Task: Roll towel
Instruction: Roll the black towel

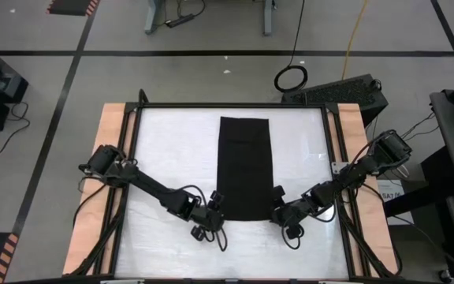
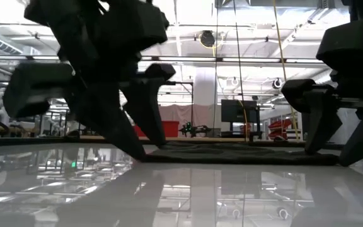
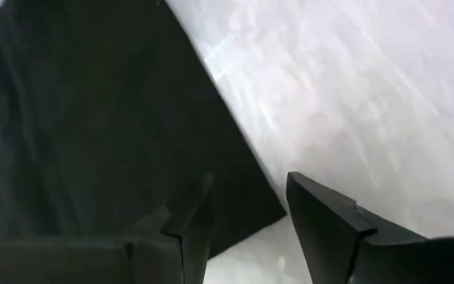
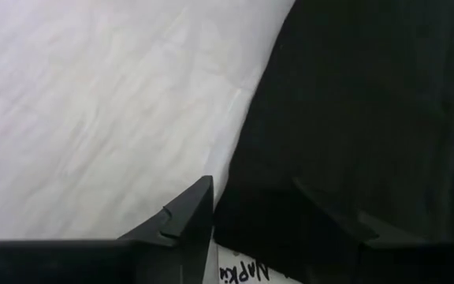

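The black towel [image 1: 245,166] lies flat on the white tabletop [image 1: 172,150] as a long strip running from the far side to the near side. It shows as a low dark band in the low view [image 2: 232,153]. My left gripper [image 1: 215,208] is open at the towel's near left corner [image 3: 270,207], one finger over the cloth and one over bare table. My right gripper [image 1: 277,207] is open at the towel's near right corner [image 4: 235,229], standing the same way. I see a white tag by the towel's near right corner. My left gripper comes down slanting from the far left, its fingers [image 3: 199,217] astride the towel's near left corner. I cannot tell whether they touch the cloth. My right gripper comes down slanting from the far right, its fingers [image 4: 191,213] astride the near right corner. I cannot tell whether they touch.
Wooden rails [image 1: 109,158] and a black frame border the table on both sides. Bare white tabletop lies left and right of the towel and near the front edge. Handwriting on the white tag shows just below the towel's near right corner.
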